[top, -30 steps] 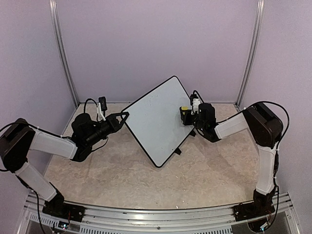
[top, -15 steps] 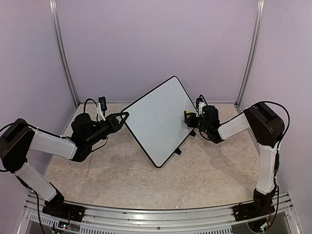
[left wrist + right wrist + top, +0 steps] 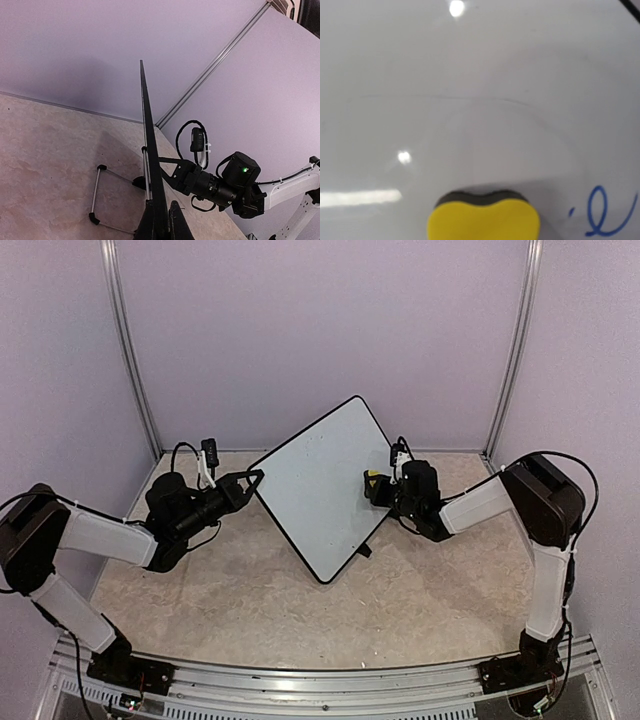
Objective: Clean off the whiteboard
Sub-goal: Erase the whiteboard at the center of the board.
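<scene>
Right arm swung yellow sponge [image 3: 373,480] back leftward onto whiteboard [image 3: 315,490], which stands tilted on table [image 3: 250,590], propped by wire stand [image 3: 97,192]. Right jaws part-closed, pinching sponge; left jaws clamped tight on board's left edge. Mostly wiped; blue scribble [image 3: 602,212] beside sponge left to erase.

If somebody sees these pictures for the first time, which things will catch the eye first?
The big whiteboard stands tilted in the middle of the table, its left corner pinched by the left tool. At its right side, the right tool holds a yellow sponge against the white face, beside a blue mark.
</scene>
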{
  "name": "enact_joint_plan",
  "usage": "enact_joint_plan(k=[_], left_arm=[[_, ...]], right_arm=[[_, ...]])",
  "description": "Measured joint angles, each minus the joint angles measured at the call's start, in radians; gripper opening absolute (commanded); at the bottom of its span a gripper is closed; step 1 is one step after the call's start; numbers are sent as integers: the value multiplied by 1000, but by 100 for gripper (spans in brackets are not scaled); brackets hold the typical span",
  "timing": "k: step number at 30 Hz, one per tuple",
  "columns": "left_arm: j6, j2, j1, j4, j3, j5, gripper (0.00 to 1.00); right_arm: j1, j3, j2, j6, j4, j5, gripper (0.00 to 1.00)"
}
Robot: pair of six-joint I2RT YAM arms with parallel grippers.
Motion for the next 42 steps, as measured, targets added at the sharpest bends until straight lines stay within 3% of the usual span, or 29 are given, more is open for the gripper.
enact_joint_plan(k=[23, 42], left_arm=[[6, 0, 0, 2, 0, 13, 0], [0, 0, 0, 1, 0, 4, 0]], right_arm=[[-79, 88, 20, 100, -67, -23, 0], [22, 5, -4, 124, -46, 127, 0]])
